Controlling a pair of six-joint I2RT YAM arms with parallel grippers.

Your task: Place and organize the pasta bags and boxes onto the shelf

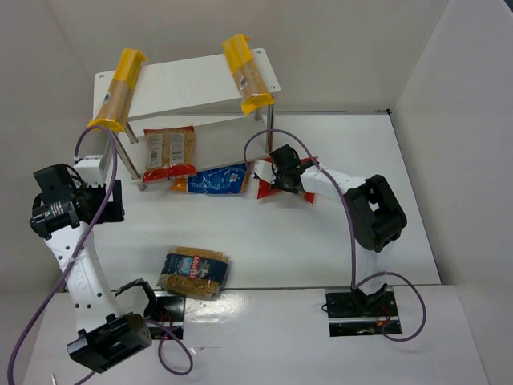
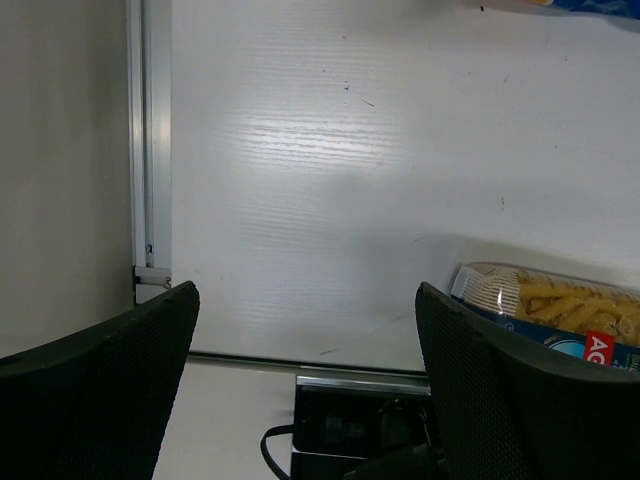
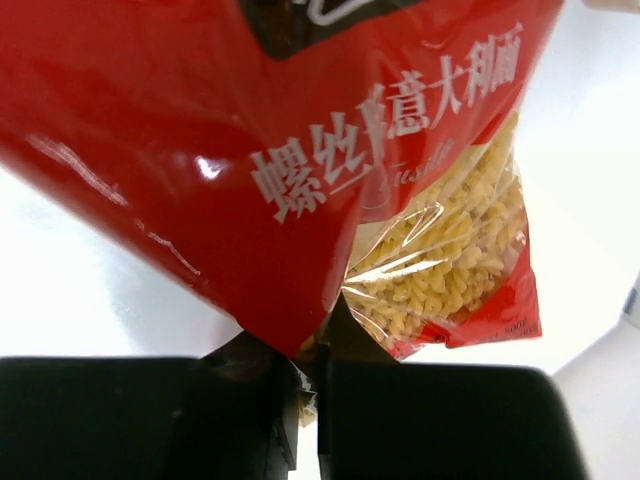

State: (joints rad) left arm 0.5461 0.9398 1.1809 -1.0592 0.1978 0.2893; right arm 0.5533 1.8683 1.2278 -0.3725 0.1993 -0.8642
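Note:
The white shelf (image 1: 192, 84) stands at the back left. Two pasta boxes lie across its top board, one at the left end (image 1: 120, 88) and one at the right end (image 1: 247, 74). A red bag (image 1: 168, 152) lies on the shelf's lower board, and a blue bag (image 1: 218, 180) lies on the table at the board's front edge. My right gripper (image 1: 276, 180) (image 3: 310, 350) is shut on the edge of another red bag (image 3: 250, 150) (image 1: 298, 175) just right of the shelf. A second blue bag (image 1: 192, 273) (image 2: 560, 305) lies near the table's front. My left gripper (image 1: 108, 200) (image 2: 307, 300) hangs open and holds nothing.
White walls enclose the table on the left, back and right. The arm bases (image 1: 357, 309) and their cables sit at the near edge. A metal rail (image 2: 150, 150) runs along the table's left side.

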